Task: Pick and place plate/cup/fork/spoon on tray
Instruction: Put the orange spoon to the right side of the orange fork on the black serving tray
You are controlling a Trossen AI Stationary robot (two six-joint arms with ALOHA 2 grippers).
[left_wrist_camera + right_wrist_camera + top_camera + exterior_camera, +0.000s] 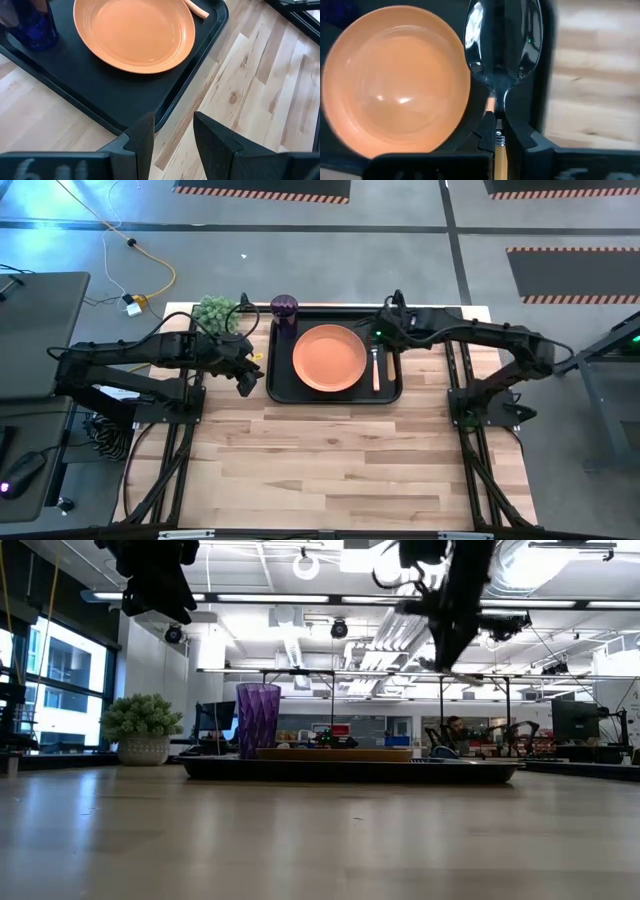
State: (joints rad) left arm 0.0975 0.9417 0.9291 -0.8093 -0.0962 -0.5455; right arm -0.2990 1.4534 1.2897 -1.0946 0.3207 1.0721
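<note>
The black tray [285,385] lies at the table's far middle. On it are the orange plate [329,358], the purple cup [284,308] upright at its far left corner, and the fork [376,368] lying flat right of the plate. My right gripper [498,131] is above the tray's right part, shut on the spoon [502,40]. My left gripper [172,140] is open and empty over the bare wood just left of the tray. My right gripper pinches the spoon's metal neck between its two fingers, just ahead of the yellowish handle. The spoon lies along the fingers, and its bowl [502,45] sticks out ahead of them. It is lifted clear above the tray, right of the plate.
A green plant ball [216,312] in a white pot stands at the far left, beside the cup. Bare wood [330,460] fills the table's near half. The low view shows both grippers [160,580] [450,610] well above the tray [350,770].
</note>
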